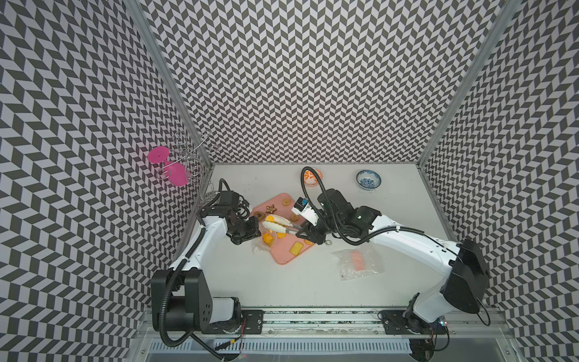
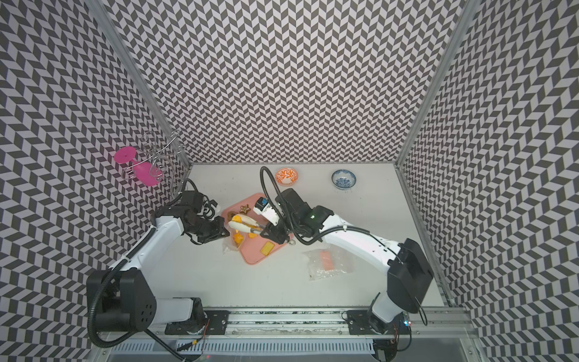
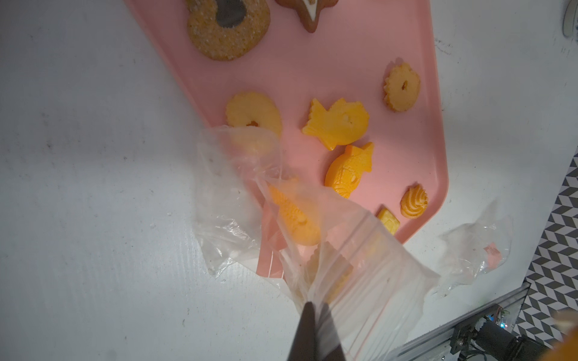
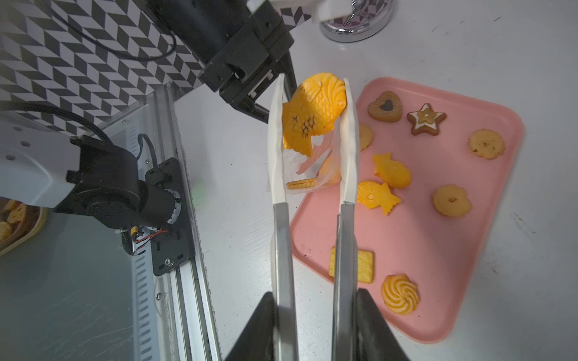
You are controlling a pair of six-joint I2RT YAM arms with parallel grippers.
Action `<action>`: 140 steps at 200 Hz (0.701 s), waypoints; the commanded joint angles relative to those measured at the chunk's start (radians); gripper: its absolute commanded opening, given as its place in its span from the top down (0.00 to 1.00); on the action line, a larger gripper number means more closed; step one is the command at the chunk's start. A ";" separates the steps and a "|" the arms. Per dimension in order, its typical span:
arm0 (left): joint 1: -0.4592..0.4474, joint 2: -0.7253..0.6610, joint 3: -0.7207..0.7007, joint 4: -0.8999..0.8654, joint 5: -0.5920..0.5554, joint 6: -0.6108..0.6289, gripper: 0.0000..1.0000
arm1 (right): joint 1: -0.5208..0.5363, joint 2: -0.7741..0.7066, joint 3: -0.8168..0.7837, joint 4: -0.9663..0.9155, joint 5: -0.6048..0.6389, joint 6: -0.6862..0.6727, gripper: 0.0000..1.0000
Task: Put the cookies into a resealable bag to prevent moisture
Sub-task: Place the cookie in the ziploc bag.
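Beyond right jaws, fish cookie (image 4: 312, 109) pinched between tongs (image 4: 283, 243)

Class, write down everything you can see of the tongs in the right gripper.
The tongs have two shiny metal arms ending in cream, plastic-looking tips. The right gripper squeezes the arms from both sides. The tips pinch an orange fish-shaped cookie by its edges, over the clear bag that the left gripper holds at the edge of the pink tray.
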 commanded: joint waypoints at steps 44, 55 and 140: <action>0.006 -0.014 -0.011 0.011 0.020 0.009 1.00 | 0.013 0.083 0.060 0.069 -0.044 -0.012 0.57; 0.006 -0.016 -0.014 0.011 0.023 0.008 1.00 | 0.013 0.089 0.062 0.068 -0.041 -0.011 0.53; 0.021 -0.027 -0.011 0.001 -0.004 0.010 1.00 | -0.082 -0.085 -0.004 0.033 0.030 0.005 0.48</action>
